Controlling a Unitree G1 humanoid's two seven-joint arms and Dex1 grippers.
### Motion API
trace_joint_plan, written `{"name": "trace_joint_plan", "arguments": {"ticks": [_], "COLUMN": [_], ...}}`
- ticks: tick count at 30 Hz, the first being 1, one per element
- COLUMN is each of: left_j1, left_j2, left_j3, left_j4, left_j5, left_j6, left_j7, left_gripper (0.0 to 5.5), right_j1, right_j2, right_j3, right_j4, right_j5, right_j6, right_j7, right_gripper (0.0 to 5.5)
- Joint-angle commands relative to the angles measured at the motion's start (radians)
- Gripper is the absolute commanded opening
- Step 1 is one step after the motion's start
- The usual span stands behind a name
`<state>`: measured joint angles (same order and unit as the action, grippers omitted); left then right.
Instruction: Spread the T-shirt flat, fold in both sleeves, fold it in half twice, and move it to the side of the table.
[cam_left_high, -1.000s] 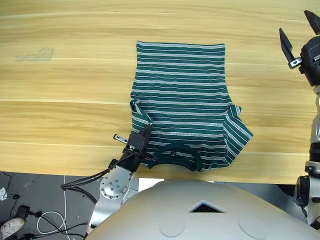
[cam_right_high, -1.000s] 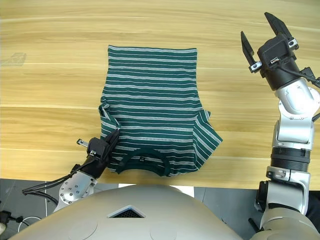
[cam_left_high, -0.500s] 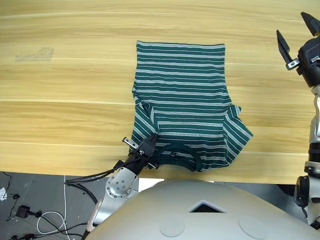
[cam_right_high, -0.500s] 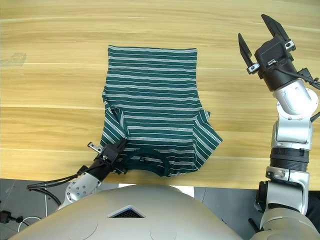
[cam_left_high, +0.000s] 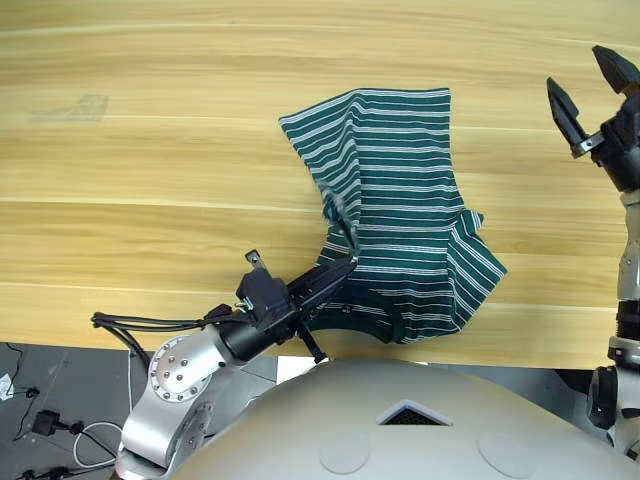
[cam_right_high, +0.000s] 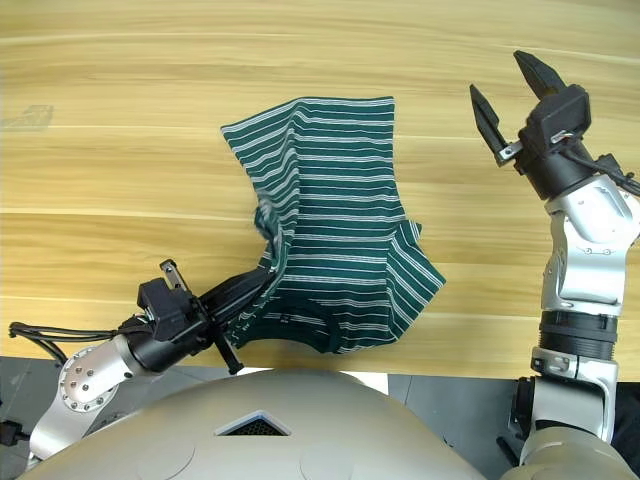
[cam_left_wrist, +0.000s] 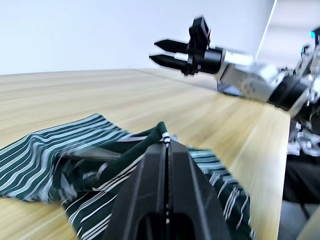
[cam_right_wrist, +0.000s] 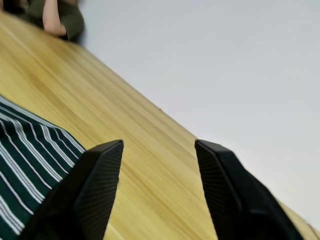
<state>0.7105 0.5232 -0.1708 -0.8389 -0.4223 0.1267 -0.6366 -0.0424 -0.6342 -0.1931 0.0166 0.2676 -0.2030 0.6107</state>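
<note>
Sleeve fold, left side.
Left gripper (cam_left_high: 347, 266) pinches T-shirt (cam_left_high: 400, 190) edge to fold inward (right gripper (cam_left_high: 578, 70) spread, parked aloft).

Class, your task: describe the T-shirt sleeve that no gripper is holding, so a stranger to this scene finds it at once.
On the wooden table lies a green T-shirt with white stripes. Its free sleeve juts out flat on the robot's right near the table's front edge; the opposite side is bunched and pinched in the left gripper.
</note>
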Motion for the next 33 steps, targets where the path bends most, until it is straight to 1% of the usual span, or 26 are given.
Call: {"name": "trace_joint_plan", "arguments": {"ticks": [1,6,9,10,17,20,21,22,23,24,26,27,28,30,32,33], "left_j1": [-0.009,-0.053,-0.064,-0.066,-0.061,-0.016,-0.002,0.006,-0.012,-0.04,-0.158,-0.23,-0.296,-0.46,-0.604,-0.679], "left_j2": [-0.002,-0.05,-0.056,-0.055,-0.048,0.009,0.026,0.035,0.019,-0.002,-0.055,-0.064,-0.063,-0.018,0.031,0.048], "left_j3": [-0.009,0.009,0.013,0.014,-0.006,-0.087,-0.103,-0.103,-0.07,-0.032,0.075,0.132,0.18,0.261,0.278,0.258], "left_j4": [0.04,0.095,0.103,0.104,0.112,0.092,0.083,0.075,0.078,0.093,0.183,0.238,0.286,0.407,0.519,0.584], "left_j5": [0.062,0.081,0.076,0.082,0.095,0.11,0.097,0.072,0.025,-0.011,-0.015,-0.003,0.03,0.134,0.231,0.27], "left_j6": [-0.015,-0.005,-0.006,-0.008,-0.031,-0.09,-0.109,-0.12,-0.118,-0.112,-0.089,-0.079,-0.078,-0.084,-0.094,-0.097], "left_j7": [0.024,0.091,0.099,0.102,0.088,-0.015,-0.049,-0.071,-0.062,-0.039,0.068,0.116,0.157,0.227,0.244,0.231], "left_gripper": [0.01,0.01,0.01,0.24,1.23,1.81,1.91,2.08,2.25,2.43,2.48,2.48,2.48,2.48,2.48,2.48], "right_j1": [0.039,0.042,0.041,0.04,0.035,0.034,0.032,0.031,0.029,0.028,0.023,0.02,0.018,0.031,0.063,0.077], "right_j2": [-0.003,0.008,0.016,0.018,0.022,0.028,0.03,0.031,0.034,0.037,0.047,0.052,0.056,0.048,0.02,0.002], "right_j3": [-0.033,-0.027,-0.018,-0.016,-0.008,-0.001,0.002,0.003,0.004,0.005,0.013,0.019,0.026,0.054,0.102,0.131], "right_j4": [-0.032,-0.043,-0.047,-0.048,-0.042,-0.043,-0.044,-0.043,-0.043,-0.042,-0.041,-0.04,-0.04,-0.051,-0.07,-0.075], "right_j5": [0.026,0.012,0.004,0.001,-0.013,-0.018,-0.019,-0.02,-0.022,-0.025,-0.029,-0.032,-0.034,-0.041,-0.055,-0.066], "right_j6": [0.043,0.054,0.056,0.056,0.051,0.051,0.051,0.051,0.051,0.051,0.05,0.049,0.049,0.048,0.025,0.005], "right_j7": [0.012,0.007,0.006,0.006,0.005,0.004,0.004,0.004,0.003,0.001,-0.003,-0.004,-0.002,0.031,0.1,0.149], "right_gripper": [2.65,2.65,2.65,2.65,2.65,2.65,2.65,2.65,2.65,2.65,2.65,2.65,2.65,2.65,2.65,2.65]}}
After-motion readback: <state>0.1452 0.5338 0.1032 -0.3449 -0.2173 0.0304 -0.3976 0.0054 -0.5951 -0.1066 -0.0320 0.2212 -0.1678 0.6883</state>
